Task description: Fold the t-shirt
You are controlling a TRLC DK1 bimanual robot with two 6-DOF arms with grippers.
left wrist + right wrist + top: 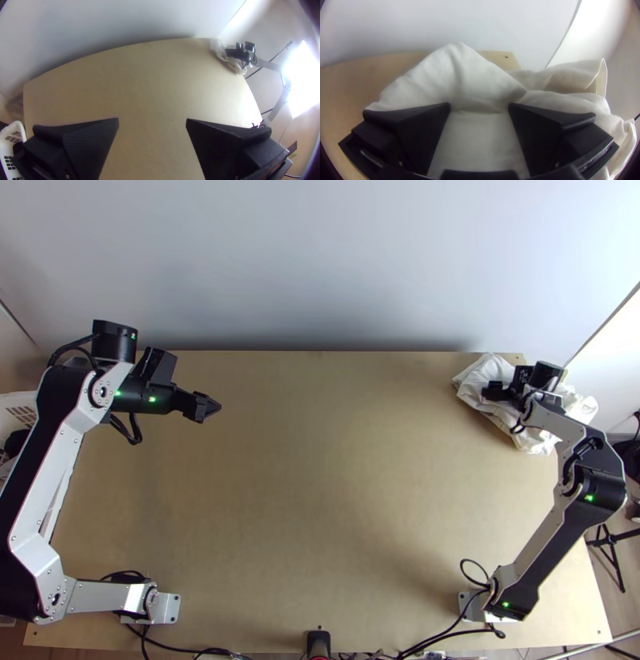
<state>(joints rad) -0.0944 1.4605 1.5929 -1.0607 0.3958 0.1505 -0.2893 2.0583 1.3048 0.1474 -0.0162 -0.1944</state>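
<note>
A white t-shirt (482, 374) lies bunched at the table's far right corner, partly over the edge. On top of it is my right gripper (490, 391), hiding some of the cloth. The right wrist view has the right gripper (480, 108) open, with the t-shirt (476, 80) rumpled beneath and beyond its fingers. My left gripper (214, 407) is over the far left part of the table, well apart from the cloth. In the left wrist view the left gripper (152, 121) stands open with bare table between its fingers, and the t-shirt (220, 50) is far off.
Bare wood of the table (320, 484) stretches between the two arms. A pale wall (320, 260) rises behind the far edge. A white basket (8, 150) stands beside the table's left edge. Cables (448, 628) run along the near edge.
</note>
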